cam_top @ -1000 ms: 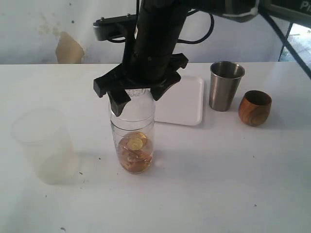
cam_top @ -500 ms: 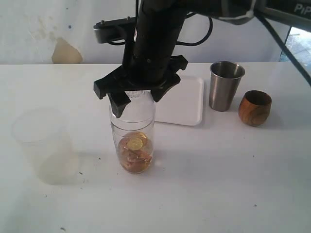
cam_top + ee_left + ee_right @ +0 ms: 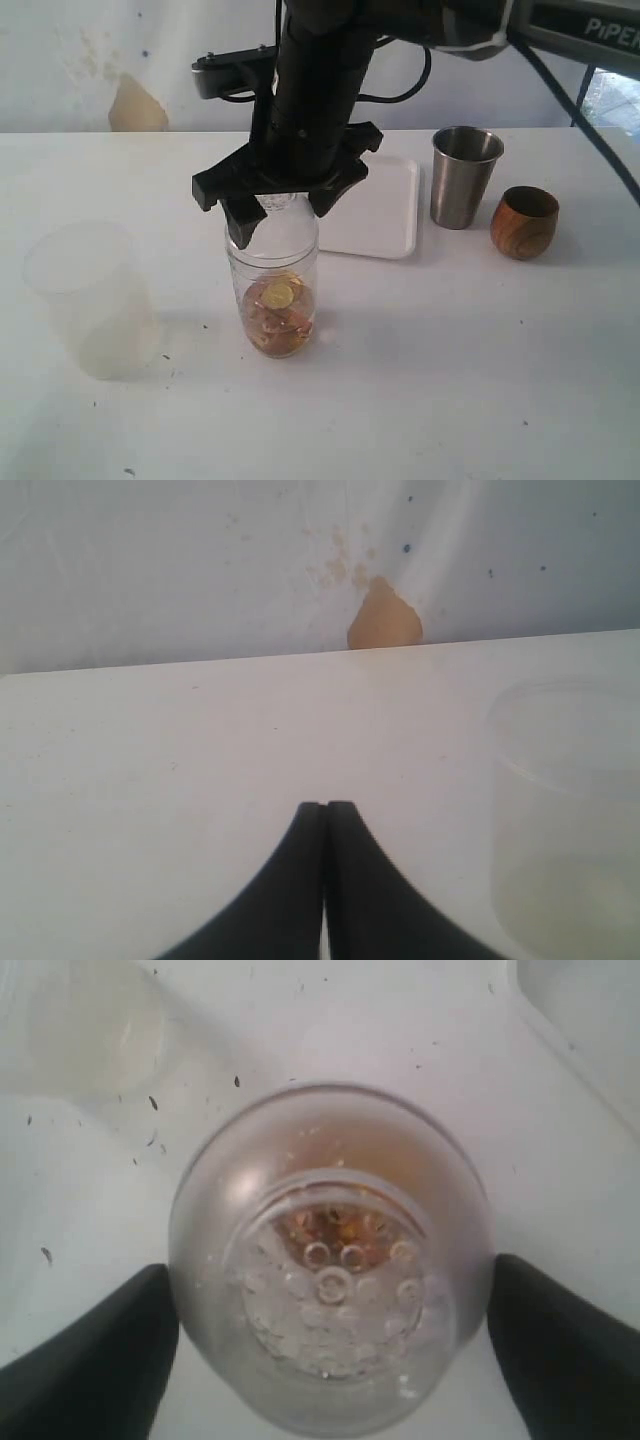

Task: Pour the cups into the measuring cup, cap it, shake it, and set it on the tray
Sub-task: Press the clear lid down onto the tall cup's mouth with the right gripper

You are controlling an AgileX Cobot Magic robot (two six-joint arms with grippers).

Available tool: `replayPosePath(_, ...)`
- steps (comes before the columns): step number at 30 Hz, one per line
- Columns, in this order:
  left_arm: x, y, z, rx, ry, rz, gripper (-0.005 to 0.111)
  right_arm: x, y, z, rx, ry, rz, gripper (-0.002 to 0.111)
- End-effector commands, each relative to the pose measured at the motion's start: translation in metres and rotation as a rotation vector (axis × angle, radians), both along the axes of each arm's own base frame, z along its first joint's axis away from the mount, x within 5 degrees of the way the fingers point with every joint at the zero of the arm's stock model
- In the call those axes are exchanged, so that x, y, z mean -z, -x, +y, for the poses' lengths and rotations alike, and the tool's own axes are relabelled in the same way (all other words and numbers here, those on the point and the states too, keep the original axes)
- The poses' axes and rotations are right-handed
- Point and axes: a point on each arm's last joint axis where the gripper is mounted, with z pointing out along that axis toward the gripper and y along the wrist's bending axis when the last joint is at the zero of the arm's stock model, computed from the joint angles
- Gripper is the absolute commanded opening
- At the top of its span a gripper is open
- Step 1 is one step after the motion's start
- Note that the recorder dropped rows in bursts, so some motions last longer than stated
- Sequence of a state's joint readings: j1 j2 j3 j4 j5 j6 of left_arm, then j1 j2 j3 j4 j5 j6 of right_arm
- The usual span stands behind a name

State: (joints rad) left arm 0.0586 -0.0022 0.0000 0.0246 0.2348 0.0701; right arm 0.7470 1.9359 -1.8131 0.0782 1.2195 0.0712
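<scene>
The right end effector is clamped on the cap atop the measuring cup, which stands on the desk near the tray. The left end effector has its jaws together.

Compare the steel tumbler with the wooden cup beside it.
The steel tumbler is taller, straight-sided and tapered; the wooden cup is short and rounded. The tumbler is shiny grey metal, the wooden cup brown with visible grain. The tumbler stands next to the tray; the wooden cup sits farther from it. Both stand upright, mouth up, on the white table.
</scene>
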Motion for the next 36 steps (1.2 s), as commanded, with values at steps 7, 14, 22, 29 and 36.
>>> replayPosePath(7,0.000,0.000,0.000,0.001,0.011,-0.002,0.000,0.004,-0.001,0.002,-0.017,0.010,0.005,0.021)
replayPosePath(14,0.000,0.000,0.000,0.001,0.011,-0.002,0.000,-0.008,-0.002,0.002,-0.026,-0.013,-0.030,0.055)
replayPosePath(22,0.000,0.000,0.000,0.001,0.011,-0.002,0.000,-0.028,0.002,0.000,-0.046,-0.050,-0.076,0.058)
replayPosePath(29,0.000,0.000,0.000,0.001,0.011,-0.002,0.000,-0.027,0.002,0.000,-0.044,-0.048,-0.073,0.059)
replayPosePath(36,0.000,0.000,0.000,0.001,0.011,-0.002,0.000,-0.005,0.004,-0.005,-0.046,0.024,-0.031,0.059)
